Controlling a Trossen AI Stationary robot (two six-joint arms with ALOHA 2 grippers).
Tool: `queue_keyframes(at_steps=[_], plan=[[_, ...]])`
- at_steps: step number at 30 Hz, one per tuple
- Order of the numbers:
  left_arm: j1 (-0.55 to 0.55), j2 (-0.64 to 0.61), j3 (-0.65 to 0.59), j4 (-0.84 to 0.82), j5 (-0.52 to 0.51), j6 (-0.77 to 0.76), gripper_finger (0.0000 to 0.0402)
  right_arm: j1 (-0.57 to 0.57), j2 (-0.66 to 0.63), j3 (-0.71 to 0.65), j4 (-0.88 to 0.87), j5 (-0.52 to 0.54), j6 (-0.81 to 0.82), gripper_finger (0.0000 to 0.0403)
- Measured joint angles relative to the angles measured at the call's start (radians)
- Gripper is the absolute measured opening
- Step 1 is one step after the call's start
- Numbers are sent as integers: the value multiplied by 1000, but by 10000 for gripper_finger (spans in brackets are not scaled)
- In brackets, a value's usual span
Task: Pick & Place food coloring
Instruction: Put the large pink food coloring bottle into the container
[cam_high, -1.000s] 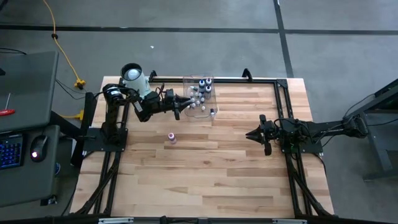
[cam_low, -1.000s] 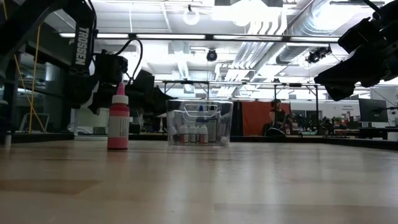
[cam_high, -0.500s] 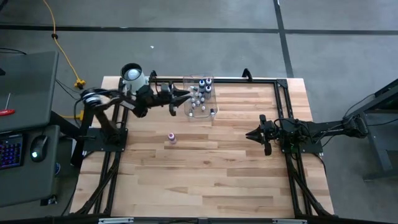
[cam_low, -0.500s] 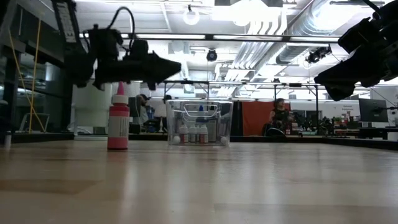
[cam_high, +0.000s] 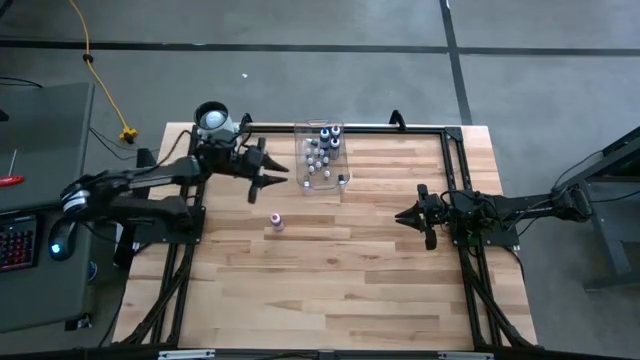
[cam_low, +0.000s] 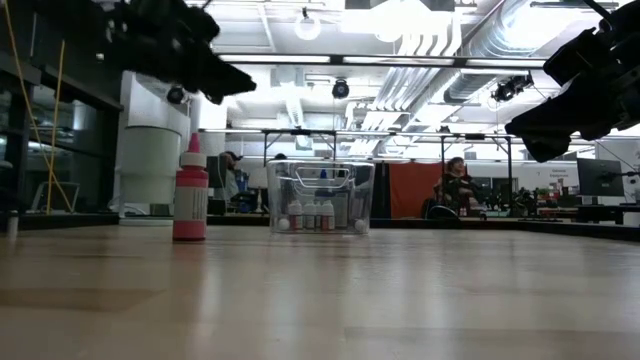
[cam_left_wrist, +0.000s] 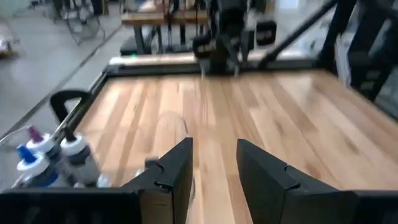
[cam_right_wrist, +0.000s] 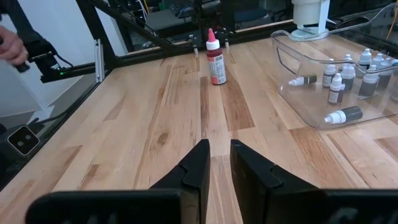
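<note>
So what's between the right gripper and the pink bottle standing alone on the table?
Nothing: in the right wrist view, only bare wood runs from the right gripper to the pink bottle.

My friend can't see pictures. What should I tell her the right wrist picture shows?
A pink-red bottle stands alone on a wooden table, apart from a clear bin holding several small bottles. The right gripper shows at the bottom, its fingers slightly apart and holding nothing.
</note>
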Motion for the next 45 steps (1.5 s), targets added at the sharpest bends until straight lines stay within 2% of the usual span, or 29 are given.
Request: queue_keyframes(at_steps=[5, 10, 20, 25, 33, 40, 45], plan=[[-65, -113, 109, -366, -103, 99, 122, 0, 0, 0, 0, 0, 0, 52], [-139, -132, 248, -666, -224, 118, 122, 0, 0, 0, 0, 0, 0, 52], [-302, -56, 445, -1010, -414, 128, 122, 0, 0, 0, 0, 0, 0, 52], [-360, 22, 484, -1091, -503, 66, 122, 0, 0, 0, 0, 0, 0, 55], [-419, 149, 499, -1171, -464, -17, 132, 0, 0, 0, 0, 0, 0, 51], [-419, 230, 499, -1151, -398, -49, 210, 0, 0, 0, 0, 0, 0, 52], [-419, 267, 499, -1142, -461, -42, 269, 0, 0, 0, 0, 0, 0, 52]])
